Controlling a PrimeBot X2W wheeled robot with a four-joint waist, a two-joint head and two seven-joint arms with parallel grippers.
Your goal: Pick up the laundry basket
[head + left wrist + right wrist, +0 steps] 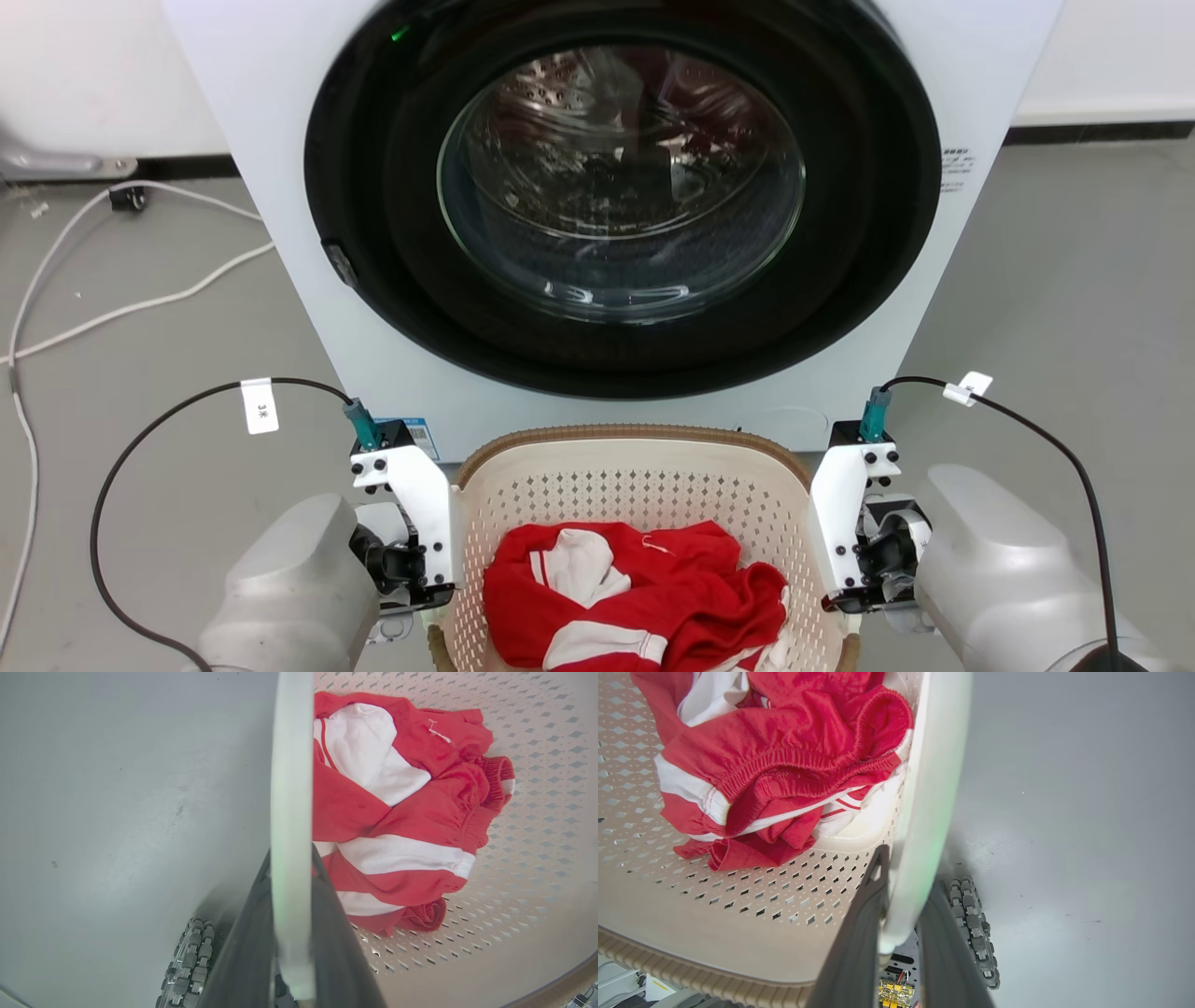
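**A:** Where's the basket?

**B:** The small cream-white perforated plastic laundry basket [635, 490], brown woven-look rim, lies dead centre between my arms. It's just on the near side of the big white front-loading washer [280, 140], with a red-and-white garment [644, 597] bunched inside.

**A:** And the tools?

**B:** My left tool [292, 868] is pinching the white left handle [290, 765], one dark finger either side. My right tool [906, 872] is pinching the white right handle [934, 765] the same way. The handles run near to far and both arms are equally close, so I reckon the lift wants to go straight up, evenly.

**A:** What does each camera add?

**B:** The head view gives the symmetry, and the wrist views give the pinch itself. Whether the basket is resting on the grey floor [140, 373], I can't tell.
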